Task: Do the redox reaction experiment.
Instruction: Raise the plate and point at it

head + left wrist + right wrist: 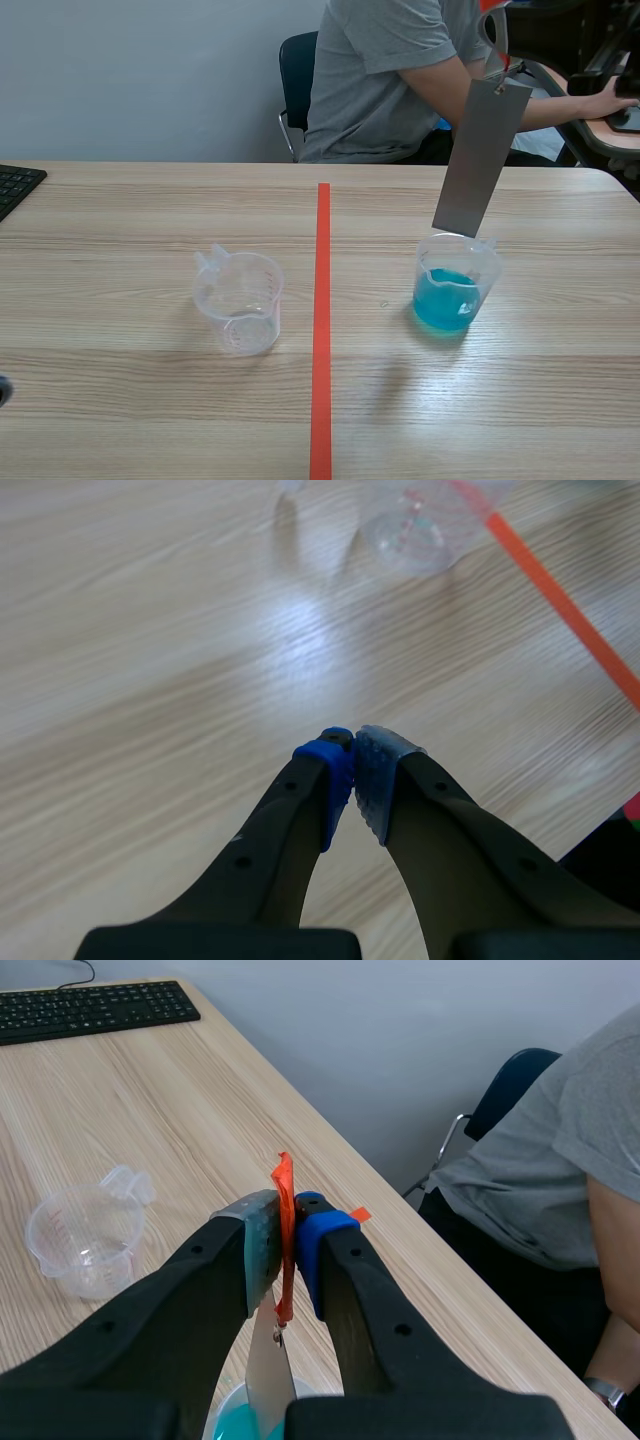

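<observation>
The grey metal strip hangs tilted in the air from a thin orange-red strap. Its lower edge is level with the far rim of the clear beaker of blue liquid. You cannot tell from these views whether the edge is inside the rim, but it is clear of the liquid. Your right claw is raised above that beaker, and its two pads are pressed together on the strap, with the strip dangling below them. An empty beaker with a spout stands upright on the other side of the orange-red tape line, well apart from the blue one. Your left claw is low over bare wooden table with its pads meeting and nothing between them; the empty beaker is ahead of it. A black keyboard lies at the table's far left corner. Across the table, a person in a grey shirt sits on a dark chair.
</observation>
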Controlling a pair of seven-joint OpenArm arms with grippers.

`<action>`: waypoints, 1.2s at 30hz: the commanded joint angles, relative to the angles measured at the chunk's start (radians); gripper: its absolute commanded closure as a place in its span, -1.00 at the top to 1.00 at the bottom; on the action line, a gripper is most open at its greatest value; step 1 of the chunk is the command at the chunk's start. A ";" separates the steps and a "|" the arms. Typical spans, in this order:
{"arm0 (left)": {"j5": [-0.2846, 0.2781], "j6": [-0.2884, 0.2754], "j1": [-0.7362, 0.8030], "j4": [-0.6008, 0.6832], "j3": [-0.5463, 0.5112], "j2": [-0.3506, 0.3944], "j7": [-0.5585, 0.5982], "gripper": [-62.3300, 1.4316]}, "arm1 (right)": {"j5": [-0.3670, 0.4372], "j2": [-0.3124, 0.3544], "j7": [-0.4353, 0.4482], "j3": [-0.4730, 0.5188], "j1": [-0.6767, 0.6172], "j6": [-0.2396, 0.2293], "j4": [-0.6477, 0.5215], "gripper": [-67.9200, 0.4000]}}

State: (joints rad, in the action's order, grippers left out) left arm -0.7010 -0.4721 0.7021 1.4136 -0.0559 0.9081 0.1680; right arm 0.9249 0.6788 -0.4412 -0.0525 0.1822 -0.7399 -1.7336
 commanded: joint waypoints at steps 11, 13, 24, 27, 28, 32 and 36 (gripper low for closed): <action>-0.006 -0.002 -0.559 0.010 0.414 0.035 -0.064 -0.82 | 0.011 0.013 0.002 0.021 0.014 -0.006 -0.010 -0.94; -0.004 0.005 -0.661 0.009 0.506 0.011 -0.098 -0.82 | 0.011 0.013 -0.002 0.021 0.014 -0.006 -0.010 -0.94; 0.046 0.113 -1.034 -0.005 0.883 -0.234 -0.222 -0.82 | 0.011 0.013 -0.003 0.021 0.014 -0.006 -0.010 -0.94; 0.067 0.165 -1.094 -0.049 0.954 -0.309 -0.221 -0.82 | 0.011 0.013 -0.003 0.021 0.014 -0.006 -0.010 -0.94; 0.069 0.175 -1.114 -0.071 0.975 -0.334 -0.220 -0.82 | 0.011 0.013 -0.003 0.021 0.014 -0.006 -0.010 -0.94; 0.069 0.200 -1.186 -0.180 1.043 -0.428 -0.205 -0.82 | 0.011 0.013 -0.003 0.021 0.014 -0.006 -0.010 -0.94; 0.069 0.200 -1.246 -0.315 1.081 -0.514 -0.155 -0.82 | 0.011 0.013 -0.003 0.021 0.014 -0.006 -0.010 -0.94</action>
State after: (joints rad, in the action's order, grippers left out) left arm -0.6247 -0.2695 -0.5255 1.0927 1.0351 0.4038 -0.0067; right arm 0.9249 0.6785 -0.4545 -0.0467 0.1822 -0.7399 -1.7336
